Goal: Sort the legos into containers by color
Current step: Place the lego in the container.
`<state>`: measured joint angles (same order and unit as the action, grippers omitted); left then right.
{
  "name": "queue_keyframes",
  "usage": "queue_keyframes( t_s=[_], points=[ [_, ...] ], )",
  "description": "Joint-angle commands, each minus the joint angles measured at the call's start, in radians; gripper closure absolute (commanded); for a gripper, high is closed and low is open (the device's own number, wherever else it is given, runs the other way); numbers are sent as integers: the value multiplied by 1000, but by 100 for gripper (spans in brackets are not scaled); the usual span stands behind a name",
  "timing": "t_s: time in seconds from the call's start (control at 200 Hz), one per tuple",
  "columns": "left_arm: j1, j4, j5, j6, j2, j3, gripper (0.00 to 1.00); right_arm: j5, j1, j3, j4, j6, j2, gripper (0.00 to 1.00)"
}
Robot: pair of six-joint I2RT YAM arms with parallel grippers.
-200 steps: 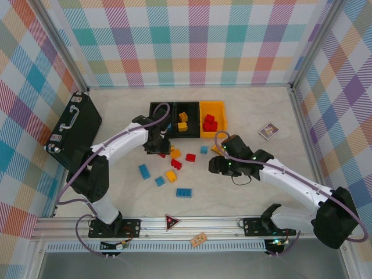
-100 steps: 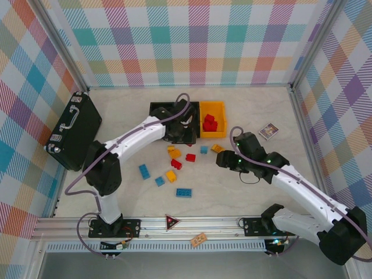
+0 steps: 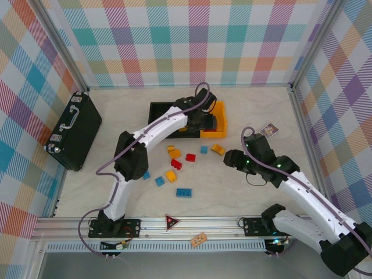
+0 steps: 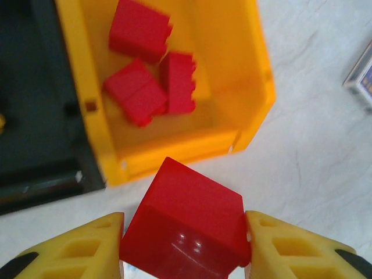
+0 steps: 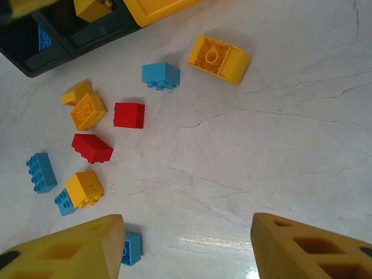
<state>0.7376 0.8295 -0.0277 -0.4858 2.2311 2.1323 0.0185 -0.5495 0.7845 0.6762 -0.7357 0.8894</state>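
Observation:
My left gripper (image 4: 183, 232) is shut on a red lego (image 4: 186, 221), held just in front of the yellow-orange container (image 4: 174, 152). Three red legos (image 4: 142, 90) lie inside that container. In the top view the left gripper (image 3: 203, 120) hovers at the yellow-orange container (image 3: 220, 114), beside the black containers (image 3: 158, 110). My right gripper (image 5: 186, 232) is open and empty above bare table. Ahead of it loose legos are scattered: a yellow-orange one (image 5: 220, 58), a blue one (image 5: 161, 75), two red ones (image 5: 129, 115) and others. From above, the right gripper (image 3: 229, 158) sits right of this scatter (image 3: 176, 164).
A large black case (image 3: 74, 131) stands at the left wall. A small card (image 3: 268, 131) lies right of the containers. A blue lego (image 3: 184, 192) lies nearest the front rail, where a tan block (image 3: 199, 239) and a red triangle (image 3: 171, 221) sit.
My left arm has swung right from the scattered bricks to the yellow-orange container, carrying the red lego. My right gripper has drawn back to the right, still open.

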Motion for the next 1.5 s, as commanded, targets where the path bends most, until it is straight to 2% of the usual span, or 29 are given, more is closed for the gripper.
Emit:
queue_keyframes(
  t_s=[0.0,0.19,0.44,0.6,0.77,0.865,1.01,1.27,1.495],
  points=[
    [3,61,39,5,97,154,68,15,5,-18,35,-31,-27,41],
    [-14,82,80,-1,235,352,67,24,5,-33,60,-50,-69,41],
    [-51,-47,59,-6,284,367,64,34,6,-41,89,-60,-105,41],
    [-62,-66,43,-2,321,403,62,34,6,-41,92,-63,-107,41],
    [-64,-68,15,-4,318,405,42,28,6,-46,84,-65,-100,41],
    [-61,-66,4,-1,302,403,38,22,6,-49,72,-65,-90,41],
    [-56,-46,-10,9,266,400,38,13,6,-54,52,-67,-75,41],
    [-31,-43,-28,26,96,230,39,8,6,-68,39,-55,-64,41],
    [-20,-96,-41,25,-130,-82,39,-13,5,-62,19,-21,-15,41]
  ],
)
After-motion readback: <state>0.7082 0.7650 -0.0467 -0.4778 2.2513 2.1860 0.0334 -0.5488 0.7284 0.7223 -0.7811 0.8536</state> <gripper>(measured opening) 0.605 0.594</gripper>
